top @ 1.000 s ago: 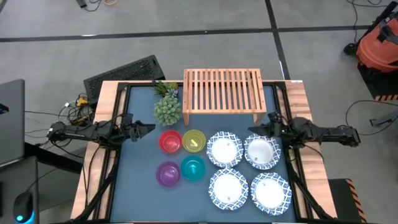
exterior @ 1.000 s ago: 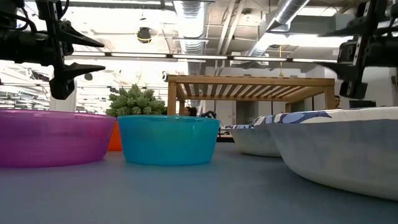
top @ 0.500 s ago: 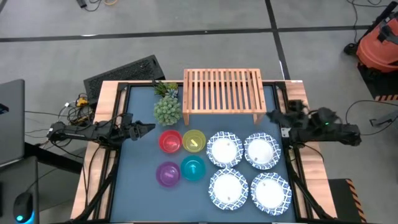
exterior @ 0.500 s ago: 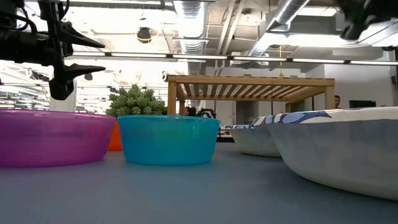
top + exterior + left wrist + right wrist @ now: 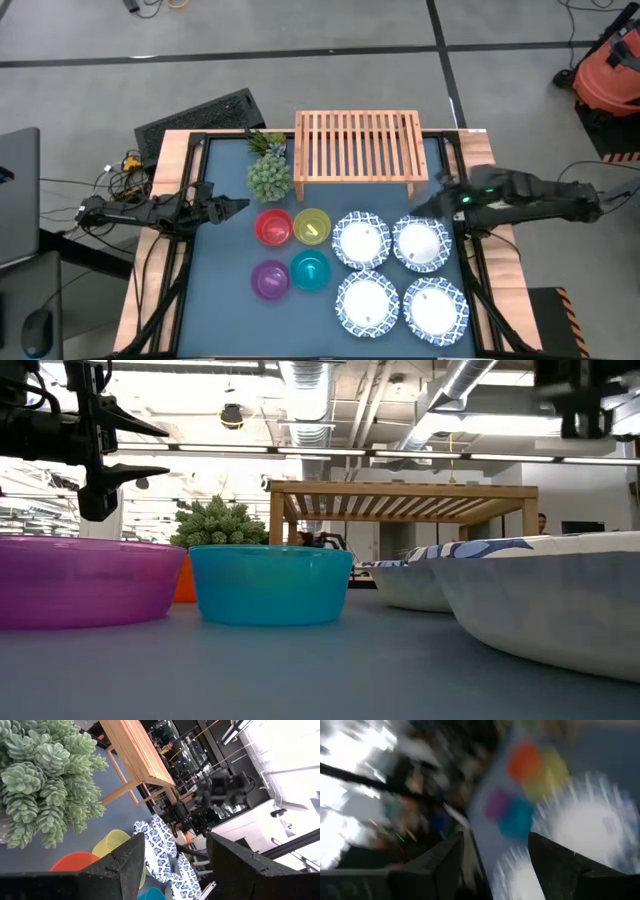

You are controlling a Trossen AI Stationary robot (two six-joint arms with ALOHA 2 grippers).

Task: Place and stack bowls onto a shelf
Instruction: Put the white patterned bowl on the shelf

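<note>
Hovering above the surface's (image 5: 230, 300) right edge, the right jaws (image 5: 428, 205) sit just beside the nearest white bowl (image 5: 421, 243), the one closest to the shelf (image 5: 358, 146); whether they are open, I cannot tell. Three more white bowls (image 5: 361, 241) (image 5: 367, 303) (image 5: 435, 308) lie nearby, all empty. Opposite, the left jaws (image 5: 238, 206) are parted, holding nothing, pointing level across the table, well above the red bowl (image 5: 273, 227), with the plant (image 5: 268, 176) beside them. Yellow (image 5: 312, 226), purple (image 5: 270, 279) and teal (image 5: 309, 269) bowls cluster past the red one.
</note>
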